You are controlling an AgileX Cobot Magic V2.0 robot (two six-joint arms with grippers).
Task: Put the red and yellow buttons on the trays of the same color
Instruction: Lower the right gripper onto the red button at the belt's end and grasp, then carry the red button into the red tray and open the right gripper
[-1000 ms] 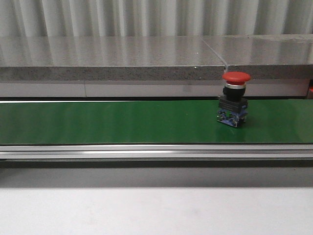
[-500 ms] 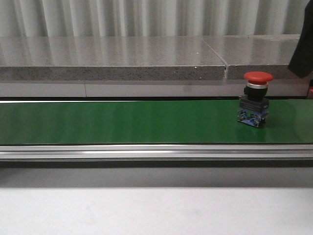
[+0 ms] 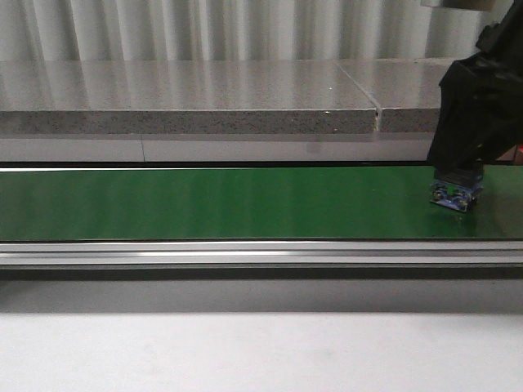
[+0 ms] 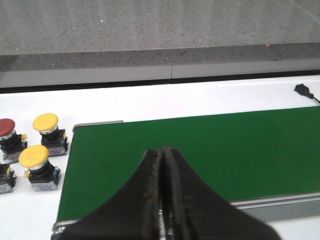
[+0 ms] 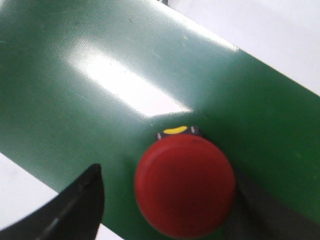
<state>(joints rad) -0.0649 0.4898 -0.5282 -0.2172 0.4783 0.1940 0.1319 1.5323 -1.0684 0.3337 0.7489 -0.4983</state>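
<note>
1. Right tool [image 5: 165, 200] hung directly over the red button [image 5: 185, 185] in the right wrist view, its fingers spread wide; one dark finger [image 5: 75, 210] showed at about 8 o'clock of the cap, apart from it, and the other finger could not be made out clearly.
2. Seen from the front, the black bulk of the right tool [image 3: 474, 106] covered the cap of the red button [image 3: 455, 194], leaving only its blue base visible on the green belt [image 3: 229, 202], at roughly 3 o'clock of the frame.
3. Whether the fingers touched the button could not be told.
4. Left tool [image 4: 162, 200] had its fingers pressed together with nothing between them, poised above the near edge of the green belt [image 4: 240, 150].
5. At about 9 o'clock of the left tool, off the belt's end, two yellow buttons [image 4: 46, 131] [image 4: 36, 165] stood upright on the white table [image 4: 150, 100], with another red button [image 4: 7, 135] just beside them at the frame's edge.
6. Beyond the belt at 12 o'clock ran a grey speckled ledge [image 3: 188, 98].
</note>
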